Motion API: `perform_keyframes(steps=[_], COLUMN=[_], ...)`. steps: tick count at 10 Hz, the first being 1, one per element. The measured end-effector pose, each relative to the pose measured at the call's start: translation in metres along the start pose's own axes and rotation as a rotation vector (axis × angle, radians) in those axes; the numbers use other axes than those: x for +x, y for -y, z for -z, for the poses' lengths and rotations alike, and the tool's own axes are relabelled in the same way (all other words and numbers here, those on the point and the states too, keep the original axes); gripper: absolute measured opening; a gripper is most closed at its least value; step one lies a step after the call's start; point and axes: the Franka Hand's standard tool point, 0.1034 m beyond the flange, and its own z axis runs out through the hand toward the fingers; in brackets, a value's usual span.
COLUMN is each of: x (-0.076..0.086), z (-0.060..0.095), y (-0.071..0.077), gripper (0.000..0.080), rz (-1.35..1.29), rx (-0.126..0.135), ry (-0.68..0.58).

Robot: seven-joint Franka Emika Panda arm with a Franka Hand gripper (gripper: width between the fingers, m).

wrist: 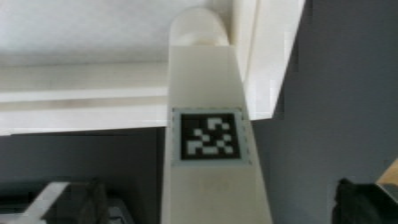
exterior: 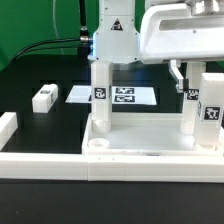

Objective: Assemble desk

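Observation:
The white desk top [exterior: 150, 152] lies at the front of the table against the border wall. In the exterior view a white tagged leg [exterior: 100, 95] stands upright in its far left corner. Two more legs [exterior: 190, 112] stand upright on the right side. My gripper [exterior: 103, 55] is right above one of the right legs. In the wrist view this leg [wrist: 214, 110] runs up the middle between my fingers [wrist: 71, 200], with a clear gap on each side. My gripper [wrist: 222, 200] is open. The desk top's rim [wrist: 89, 85] shows behind the leg.
A loose white leg [exterior: 45, 97] lies on the black table at the exterior view's left. The marker board [exterior: 125, 96] lies behind the desk top. Low white border wall pieces [exterior: 10, 128] run along the left and front. An empty round socket [exterior: 100, 145] shows at the front left corner.

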Motion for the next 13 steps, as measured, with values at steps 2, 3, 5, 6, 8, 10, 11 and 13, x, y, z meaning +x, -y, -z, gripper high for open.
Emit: perform_keyframes(steps=[2, 3, 5, 6, 8, 10, 11, 13], x=[0.010, 0.020, 0.023, 0.022, 0.020, 0.015, 0.013, 0.016], z=[0.014, 0.022, 0.024, 0.023, 0.022, 0.017, 0.013, 0.013], y=[0.001, -0.003, -0.002, -0.002, -0.002, -0.004, -0.003, -0.006], gripper=[0.0647, 0.0649, 0.0649, 0.0649, 0.0649, 0.0649, 0.0649, 0.0649], rz=[-0.009, -0.017, -0.026, -0.026, -0.028, -0.030, -0.032, -0.039], rx=[0.011, 0.015, 0.016, 0.015, 0.017, 0.014, 0.017, 0.021], ry=[0.023, 0.029, 0.023, 0.024, 0.057, 0.094, 0.157, 0.289])
